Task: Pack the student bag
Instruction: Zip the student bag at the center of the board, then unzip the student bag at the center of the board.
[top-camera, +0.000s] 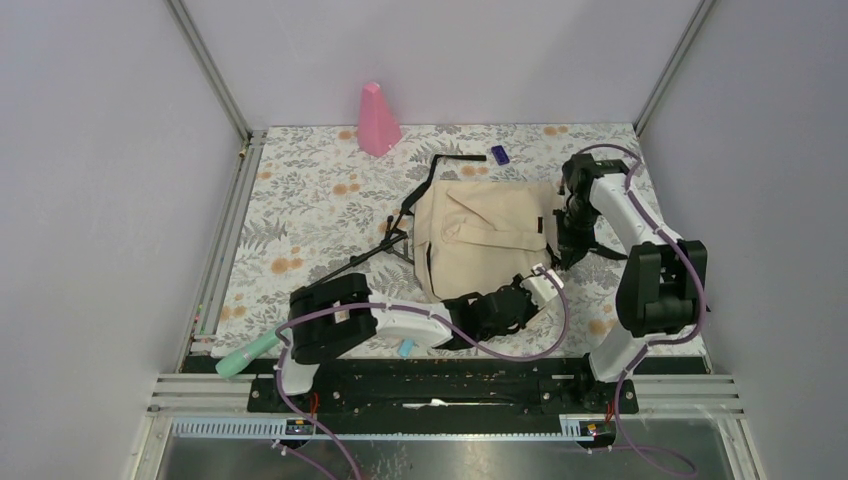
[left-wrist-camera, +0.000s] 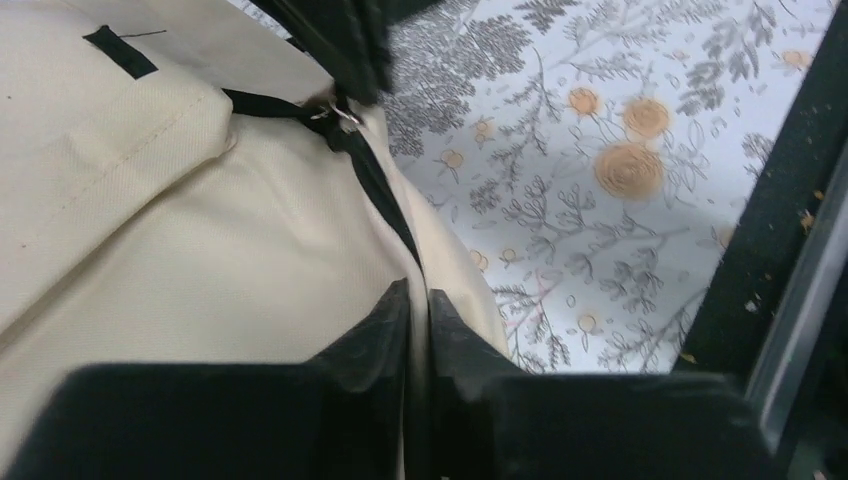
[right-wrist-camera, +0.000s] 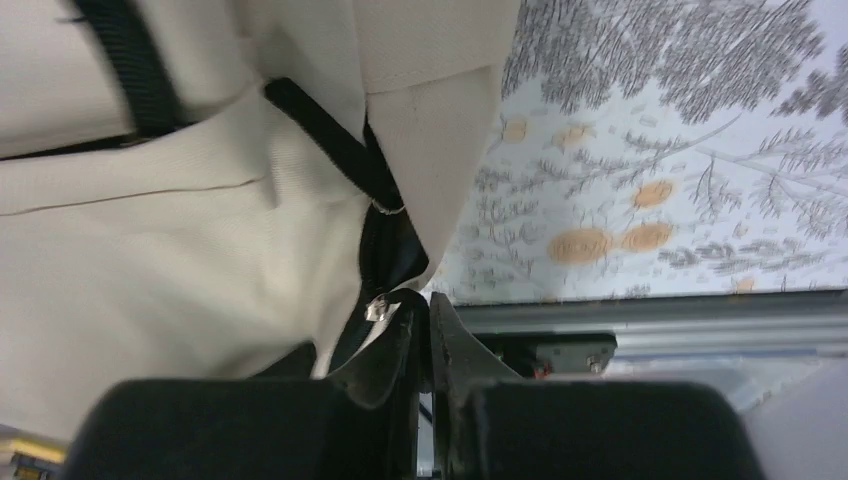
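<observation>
Beige cloth bag (top-camera: 480, 240) lies mid-table (top-camera: 320, 200), straps (top-camera: 400, 225) trailing left.

Top view: left claw (top-camera: 545, 282) reaches low across to the bag's near right corner. Right claw (top-camera: 560, 248) folds back onto its right edge.

Left wrist: jaws nearly closed, pinching the seam below the black zipper (left-wrist-camera: 385, 200).

Right wrist: jaws pinched on black trim just beside the metal pull (right-wrist-camera: 378, 308).

I judge this is the opening step. I'd hold the left pinch firm and draw steadily along the track.
</observation>
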